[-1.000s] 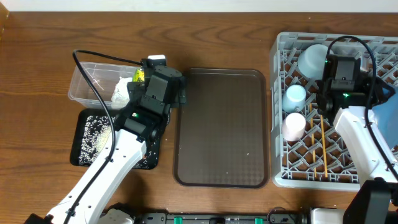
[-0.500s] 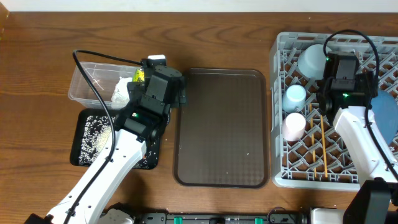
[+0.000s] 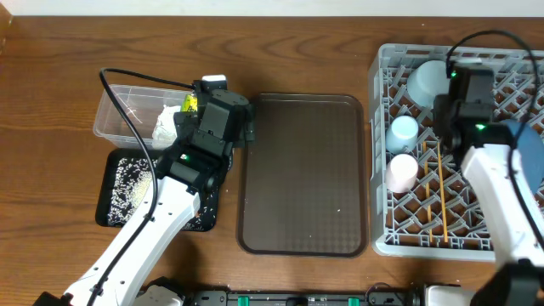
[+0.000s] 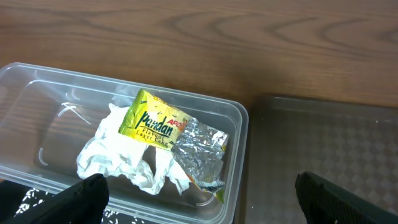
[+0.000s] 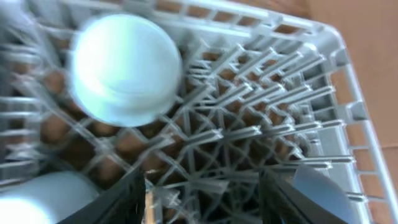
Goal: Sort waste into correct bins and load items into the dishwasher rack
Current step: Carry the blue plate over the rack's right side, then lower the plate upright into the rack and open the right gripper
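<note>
Left gripper (image 4: 199,188): released; its two dark fingertips sit wide apart at the lower corners of the wrist view, above the near wall of the clear tub, with nothing between them.
Right gripper (image 5: 203,194): released; its fingers are apart over the rack lattice and only grey pegs show in the gap. The view is blurred.
Clear tub (image 3: 119,102): on the table (image 3: 51,68), left of the brown tray and just behind the black tray.
Crumpled napkin (image 4: 118,160): inside the clear tub, towards its near side.
Snack packet (image 4: 155,121): yellow-green, inside the clear tub, lying partly on the napkin, with its torn foil lining turned out on the right.
Black tray (image 3: 109,214): in front of the clear tub, partly under the left arm.
Rice grains (image 3: 127,180): scattered white across the floor of the black tray.
Brown tray (image 3: 302,170): at the middle of the table, between the bins and the rack.
Dishwasher rack (image 3: 378,153): grey lattice crate at the right end of the table.
Light-blue bowl (image 3: 427,78): mouth down in the rack's far left corner.
Light-blue cup (image 3: 403,132): in the rack's left column, just in front of the bowl.
Pale-pink cup (image 3: 401,172): in the rack, just in front of the light-blue cup.
Chopsticks (image 3: 444,200): lying lengthwise on the rack's grid, right of the pink cup.
Dark-blue plate (image 3: 529,149): at the rack's right side, largely hidden by the right arm.
</note>
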You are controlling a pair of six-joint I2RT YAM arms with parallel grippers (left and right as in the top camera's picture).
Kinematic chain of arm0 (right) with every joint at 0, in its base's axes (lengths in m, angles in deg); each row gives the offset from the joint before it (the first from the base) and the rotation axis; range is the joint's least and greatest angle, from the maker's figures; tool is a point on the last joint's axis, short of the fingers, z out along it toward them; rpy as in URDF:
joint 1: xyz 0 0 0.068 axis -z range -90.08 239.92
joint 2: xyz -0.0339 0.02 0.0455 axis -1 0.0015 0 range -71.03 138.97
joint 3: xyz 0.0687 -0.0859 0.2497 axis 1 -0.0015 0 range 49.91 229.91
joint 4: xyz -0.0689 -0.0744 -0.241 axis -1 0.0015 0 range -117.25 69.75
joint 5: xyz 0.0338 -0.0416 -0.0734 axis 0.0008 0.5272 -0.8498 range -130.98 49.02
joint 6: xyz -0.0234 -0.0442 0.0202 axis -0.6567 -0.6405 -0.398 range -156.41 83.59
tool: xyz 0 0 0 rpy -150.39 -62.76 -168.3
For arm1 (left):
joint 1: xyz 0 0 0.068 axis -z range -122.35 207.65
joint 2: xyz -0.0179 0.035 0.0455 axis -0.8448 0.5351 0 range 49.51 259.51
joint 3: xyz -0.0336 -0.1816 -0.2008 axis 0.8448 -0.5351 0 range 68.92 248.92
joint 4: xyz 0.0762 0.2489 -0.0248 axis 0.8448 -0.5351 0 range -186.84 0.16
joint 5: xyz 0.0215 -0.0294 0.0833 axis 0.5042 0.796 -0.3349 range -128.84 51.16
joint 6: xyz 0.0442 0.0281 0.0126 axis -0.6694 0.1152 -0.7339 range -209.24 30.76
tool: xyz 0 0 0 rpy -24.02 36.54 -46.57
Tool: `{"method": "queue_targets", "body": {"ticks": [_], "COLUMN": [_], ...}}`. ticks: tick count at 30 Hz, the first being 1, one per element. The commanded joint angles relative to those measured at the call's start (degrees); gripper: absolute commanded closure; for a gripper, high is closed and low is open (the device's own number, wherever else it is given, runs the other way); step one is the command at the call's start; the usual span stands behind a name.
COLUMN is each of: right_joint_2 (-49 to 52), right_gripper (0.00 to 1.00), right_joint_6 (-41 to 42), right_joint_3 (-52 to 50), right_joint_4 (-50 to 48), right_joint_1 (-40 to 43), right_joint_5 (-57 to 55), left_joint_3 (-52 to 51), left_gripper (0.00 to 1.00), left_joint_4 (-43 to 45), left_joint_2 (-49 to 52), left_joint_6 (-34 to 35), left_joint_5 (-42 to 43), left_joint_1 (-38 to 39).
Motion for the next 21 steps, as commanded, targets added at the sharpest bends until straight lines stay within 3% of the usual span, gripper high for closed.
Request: {"method": "queue_targets", "body": {"ticks": [1,4,7,9,14,21], "right_joint_2": [-5.81,-8.13,-9.9,-10.47,-8.85,-3.34], "right_gripper": [0.43,0.53,0.81,0.92,0.96,0.95], "right_joint_6": [6.69,9.33,13.73,16.59,17.51,17.97], "right_joint_3": [5.6,8.79,10.21,10.19,9.77,8.68], "right_joint_4": [5.07,12.66,19.37,23.02,29.99,31.65], "right_joint_1": [2.84,8.09,14.95,19.78,30.21,34.27], "right_joint_5": [10.93,15.85,20.28,23.06,32.94,35.04], "left_joint_3": [0.07,0.07,0.07,0.07,0.07,0.07], "left_gripper": [0.01,0.01,0.01,0.01,0.02,0.01], "left_joint_4": [-0.17,-0.17,-0.17,-0.17,-0.17,-0.17], "left_joint_2": [-0.26,-0.26,-0.26,-0.26,-0.26,-0.26], "left_joint_6": [-0.5,-0.5,-0.5,-0.5,-0.5,-0.5], "left_joint_5": [-1.33,-1.33,-1.36,-1.33,-1.36,-1.36], "left_joint_1": [-0.02,-0.02,-0.02,-0.02,-0.02,-0.02]}}
